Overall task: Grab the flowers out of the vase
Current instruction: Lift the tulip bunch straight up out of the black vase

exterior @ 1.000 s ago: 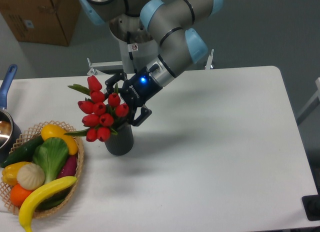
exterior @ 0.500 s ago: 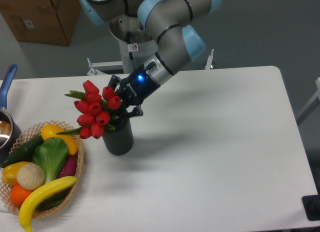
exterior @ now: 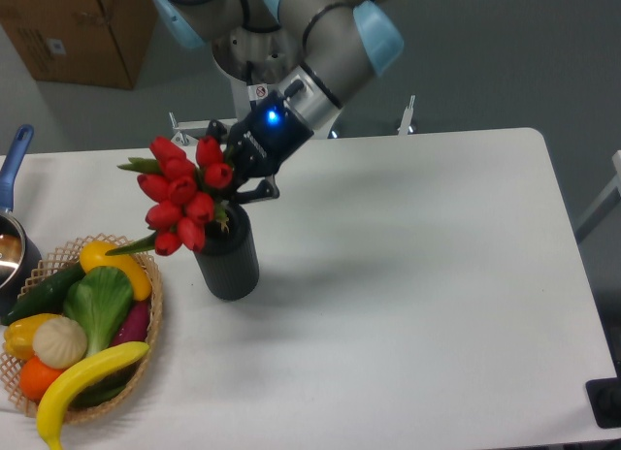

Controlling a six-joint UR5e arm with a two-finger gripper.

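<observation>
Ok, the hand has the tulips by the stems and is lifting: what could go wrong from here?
Two risks, both judgements. The flowers lean left with their stems seemingly still inside the vase; a slanted pull might drag on the rim and tip the vase toward the basket. The hand seems shut only on the stems near the vase mouth, so the top-heavy bunch could droop or a stem slip loose. I cannot see how firm the grip is.

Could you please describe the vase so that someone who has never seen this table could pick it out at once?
On the white table, look towards the left side, just right of the wicker basket of vegetables. There stands the vase, a short dark matte cylinder, directly under the red flowers held by the gripper. It is the only dark upright cylinder there.
</observation>
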